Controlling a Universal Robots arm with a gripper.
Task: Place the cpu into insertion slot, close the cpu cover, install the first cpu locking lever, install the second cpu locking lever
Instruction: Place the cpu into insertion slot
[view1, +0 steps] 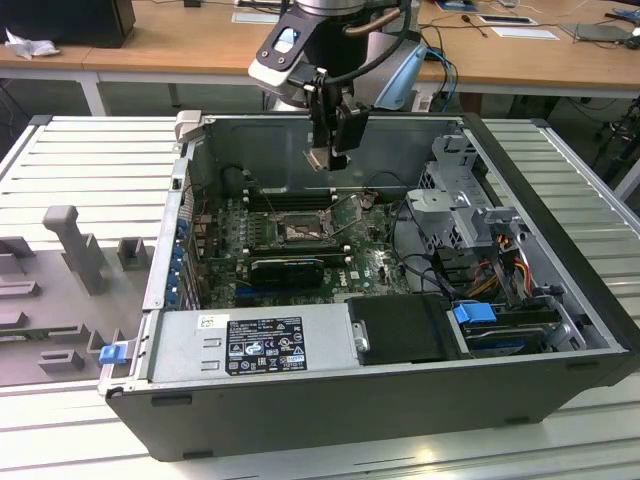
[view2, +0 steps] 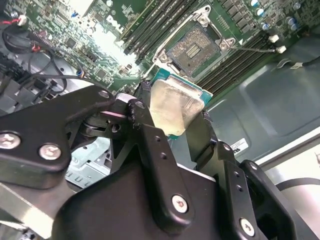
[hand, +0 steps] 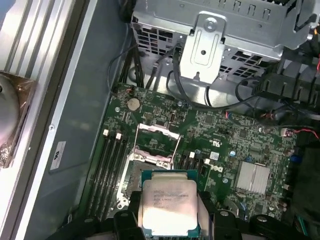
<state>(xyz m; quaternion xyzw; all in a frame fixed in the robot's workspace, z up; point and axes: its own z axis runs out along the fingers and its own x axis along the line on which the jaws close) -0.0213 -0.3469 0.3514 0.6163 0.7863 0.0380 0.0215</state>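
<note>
Open computer case, arm hanging over socket (apparently uncovered), fingers pinching cpu

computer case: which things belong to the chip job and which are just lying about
Job: chip, held by the gripper; open socket; its metal cover.
Just there: drive cage; power supply; memory slots.
</note>
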